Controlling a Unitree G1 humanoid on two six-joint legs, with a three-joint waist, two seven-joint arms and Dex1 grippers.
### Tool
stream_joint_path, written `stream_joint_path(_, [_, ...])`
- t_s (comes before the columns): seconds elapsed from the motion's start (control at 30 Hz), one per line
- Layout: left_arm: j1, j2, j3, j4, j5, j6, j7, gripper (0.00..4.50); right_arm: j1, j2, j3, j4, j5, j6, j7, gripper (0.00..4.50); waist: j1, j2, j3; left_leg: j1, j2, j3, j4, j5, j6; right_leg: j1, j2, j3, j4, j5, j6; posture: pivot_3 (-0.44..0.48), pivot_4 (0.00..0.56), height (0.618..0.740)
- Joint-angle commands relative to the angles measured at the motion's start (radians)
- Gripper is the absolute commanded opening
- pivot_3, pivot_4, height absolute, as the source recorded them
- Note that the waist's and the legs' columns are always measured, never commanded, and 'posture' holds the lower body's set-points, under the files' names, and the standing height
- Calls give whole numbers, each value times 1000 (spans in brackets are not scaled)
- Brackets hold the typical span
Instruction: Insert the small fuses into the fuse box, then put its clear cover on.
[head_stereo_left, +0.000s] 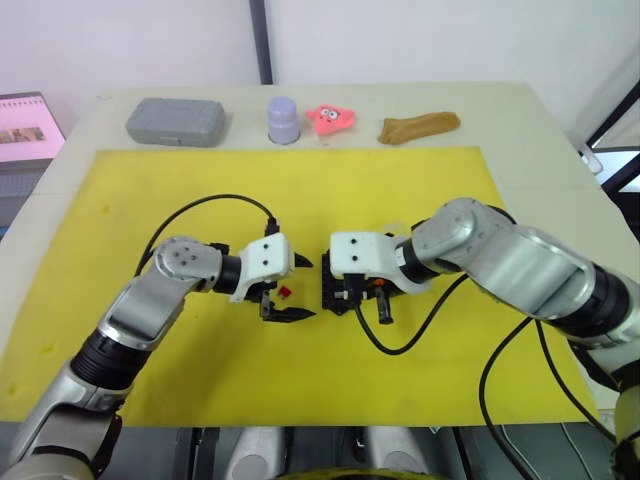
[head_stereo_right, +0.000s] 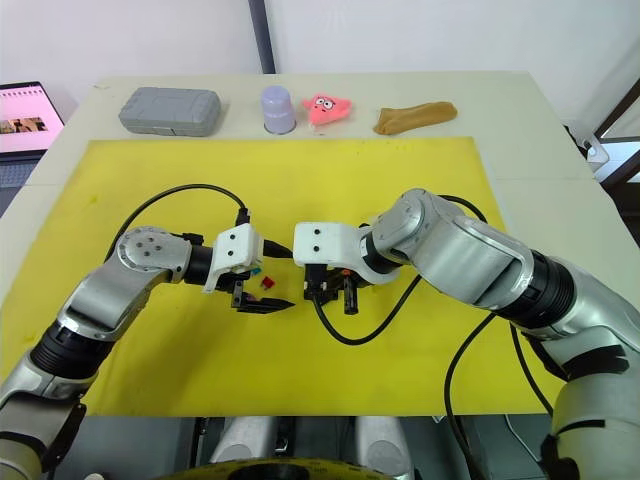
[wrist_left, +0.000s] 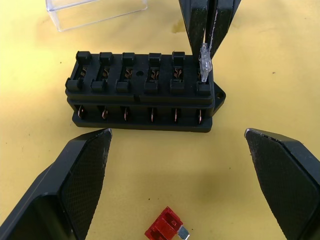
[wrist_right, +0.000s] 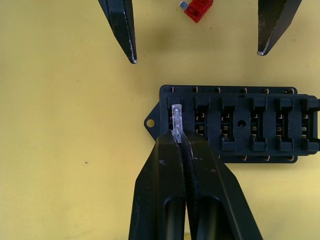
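The black fuse box (wrist_left: 142, 95) lies on the yellow mat (head_stereo_left: 400, 190) at its middle, with its single row of slots facing up. My right gripper (wrist_right: 179, 137) is shut on a small grey see-through fuse (wrist_right: 176, 117), holding it upright over the slot at the box's end. My left gripper (head_stereo_left: 300, 290) stands open just left of the box, its fingers apart on either side of a red fuse (wrist_left: 165, 229) lying on the mat. The clear cover (wrist_left: 95, 12) rests on the mat beyond the box.
Along the table's far edge stand a grey rounded case (head_stereo_left: 175, 122), a lavender cup (head_stereo_left: 283, 120), a pink toy (head_stereo_left: 330, 118) and a brown lump (head_stereo_left: 418, 126). A screen (head_stereo_left: 25, 125) sits off the table's left. Black cables loop over the mat by both wrists.
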Motion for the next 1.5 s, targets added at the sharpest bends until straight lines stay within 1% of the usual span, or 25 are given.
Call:
stream_joint_path(0.03, [2,-3,13,-29,-9,-7,6,4473,16,-8,11,-17,-19,-15,-11,0,0,0,0,0,0,0,0,0,0,0,0,0,0,0,0,0,150,740])
stream_joint_path(0.4, [1,-2,13,-32,-9,-3,7,4473,32,-14,26,-18,-40,-35,-9,0,0,0,0,0,0,0,0,0,0,0,0,0,0,0,0,0,150,740])
stream_joint_path(0.73, [-4,-5,13,-27,-8,-3,9,4473,21,-11,-1,-24,-33,-62,9,0,-1,0,0,0,0,0,0,0,0,0,0,0,0,0,0,0,150,740])
stream_joint_path(1.33, [-8,-4,13,-18,-7,-10,9,4473,21,-7,-41,-42,-13,-47,10,0,0,0,0,0,0,0,0,0,0,0,0,0,0,0,0,0,150,740])
stream_joint_path(1.43, [-9,-4,13,-16,-6,-11,9,4500,24,-7,-42,-41,-12,-46,8,952,0,0,0,0,0,0,0,0,0,0,0,0,0,0,0,0,150,740])
stream_joint_path(1.5, [-10,-4,13,-14,-6,-12,9,4500,25,-6,-41,-39,-12,-44,7,2058,0,0,0,0,0,0,0,0,0,0,0,0,0,0,0,0,150,740])
